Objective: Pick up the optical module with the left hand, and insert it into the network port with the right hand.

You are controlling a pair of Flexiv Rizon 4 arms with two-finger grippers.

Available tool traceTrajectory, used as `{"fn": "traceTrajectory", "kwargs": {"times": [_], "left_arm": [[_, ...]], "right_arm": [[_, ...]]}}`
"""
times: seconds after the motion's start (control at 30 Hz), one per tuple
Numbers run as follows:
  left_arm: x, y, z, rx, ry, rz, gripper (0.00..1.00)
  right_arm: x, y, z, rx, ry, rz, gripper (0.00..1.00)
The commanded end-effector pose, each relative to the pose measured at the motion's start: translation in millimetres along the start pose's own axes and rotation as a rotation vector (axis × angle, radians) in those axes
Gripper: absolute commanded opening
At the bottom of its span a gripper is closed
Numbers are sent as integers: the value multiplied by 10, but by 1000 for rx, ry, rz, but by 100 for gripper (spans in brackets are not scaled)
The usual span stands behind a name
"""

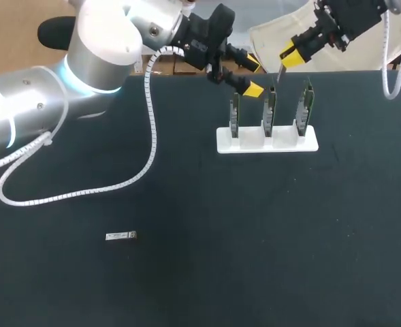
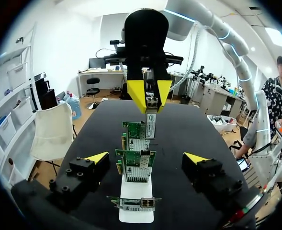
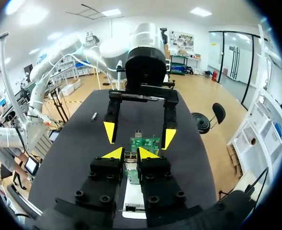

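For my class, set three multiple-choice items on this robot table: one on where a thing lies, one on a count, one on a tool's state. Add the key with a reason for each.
1. Where is the loose silver module?
A) flat on the black table, far from the white stand
B) inside the stand
C) in a bowl

2. How many green cards stand in the stand?
A) two
B) three
C) five

3. What is the state of the right tool?
A) open and empty
B) shut on an optical module
C) shut on a pen

Key:
1 A: it lies alone on the table, well apart from the stand.
2 B: three upright cards show in a row.
3 B: both yellow tips press the module from two sides.
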State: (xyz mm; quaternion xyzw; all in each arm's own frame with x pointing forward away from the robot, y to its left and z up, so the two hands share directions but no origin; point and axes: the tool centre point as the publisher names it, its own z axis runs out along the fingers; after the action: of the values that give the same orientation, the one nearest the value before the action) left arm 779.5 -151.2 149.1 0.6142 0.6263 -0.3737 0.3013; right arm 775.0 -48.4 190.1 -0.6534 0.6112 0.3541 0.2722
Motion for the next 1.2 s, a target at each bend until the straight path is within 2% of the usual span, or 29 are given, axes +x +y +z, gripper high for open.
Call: {"fn": "traceTrajectory", "kwargs": {"times": [0.03,0.43,1.2], "left_arm": [[-6,14,0,3,4,-1,100],[-6,14,0,3,4,-1,100],[-6,14,0,3,4,-1,100]], "right_arm": [[-15,-45,52,-12,19,-5,0],[-4,-33,99,-17,39,-17,0],[42,18,214,67,103,-19,0]]}}
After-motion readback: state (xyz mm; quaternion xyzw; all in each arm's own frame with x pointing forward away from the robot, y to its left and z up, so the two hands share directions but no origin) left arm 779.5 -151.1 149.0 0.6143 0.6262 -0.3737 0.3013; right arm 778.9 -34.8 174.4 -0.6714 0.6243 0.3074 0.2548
